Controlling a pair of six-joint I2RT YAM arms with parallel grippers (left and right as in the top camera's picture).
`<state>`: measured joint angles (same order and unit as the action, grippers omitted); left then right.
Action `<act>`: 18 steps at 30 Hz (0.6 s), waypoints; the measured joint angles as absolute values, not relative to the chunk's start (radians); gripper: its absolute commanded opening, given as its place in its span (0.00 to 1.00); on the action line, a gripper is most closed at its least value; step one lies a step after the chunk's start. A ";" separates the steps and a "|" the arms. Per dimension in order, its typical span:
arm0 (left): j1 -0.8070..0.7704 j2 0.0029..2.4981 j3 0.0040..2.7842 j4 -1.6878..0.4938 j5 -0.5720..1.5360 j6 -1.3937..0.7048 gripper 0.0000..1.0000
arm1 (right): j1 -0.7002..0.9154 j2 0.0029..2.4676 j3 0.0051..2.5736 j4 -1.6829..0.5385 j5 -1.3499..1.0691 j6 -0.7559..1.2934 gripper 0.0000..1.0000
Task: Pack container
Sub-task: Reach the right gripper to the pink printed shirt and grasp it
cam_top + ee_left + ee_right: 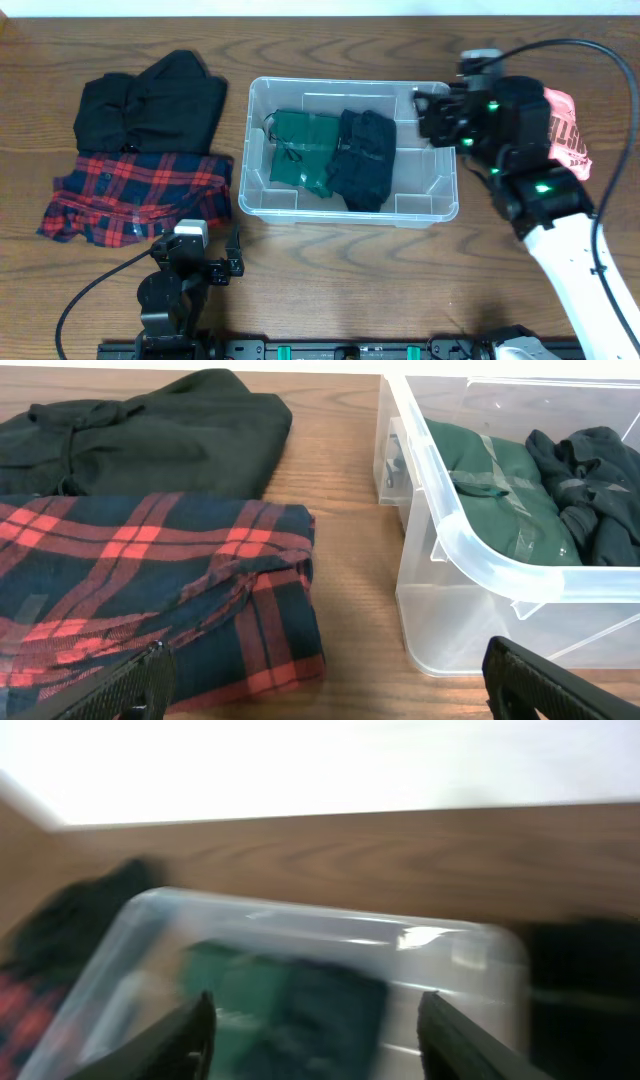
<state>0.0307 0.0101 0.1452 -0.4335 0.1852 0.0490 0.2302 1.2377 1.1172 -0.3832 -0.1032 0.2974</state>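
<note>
Container sits mid-desk, long side running left to right, clear enough that its load shows through the walls. A folded green garment lies flat in the left half and a crumpled dark one is just beside it, overlapping its right edge. The right end of the floor is bare, so I'd judge there is room for more. Laying the pieces side by side looks meant to keep the layer low.

The right gripper hovers over the far right corner, jaws apart with nothing between them, which reads to me as a drop just made or a pull-away. The left gripper rests at the near edge, jaws spread wide and empty, pointed toward the plaid shirt and the black pile to the left of the bin. Those are probably next in line.

A pink cloth at the far right is half covered by the right arm, and its printing is unreadable. The right wrist view is smeared — only rough shapes and colours show. What kind of garments the packed pieces are, I cannot tell.
</note>
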 measured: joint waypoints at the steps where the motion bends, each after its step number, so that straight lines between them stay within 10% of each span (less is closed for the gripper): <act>1: 0.031 0.010 0.145 -0.434 0.185 0.049 0.98 | 0.174 1.232 1.117 -0.413 -0.080 0.297 0.76; 6: 0.031 0.010 0.145 -0.434 0.185 0.049 0.98 | -0.133 1.249 1.117 -0.526 -0.084 0.299 0.93; 18: 0.031 0.010 0.145 -0.434 0.185 0.049 0.98 | -0.678 1.587 1.117 -0.435 -0.336 0.297 0.89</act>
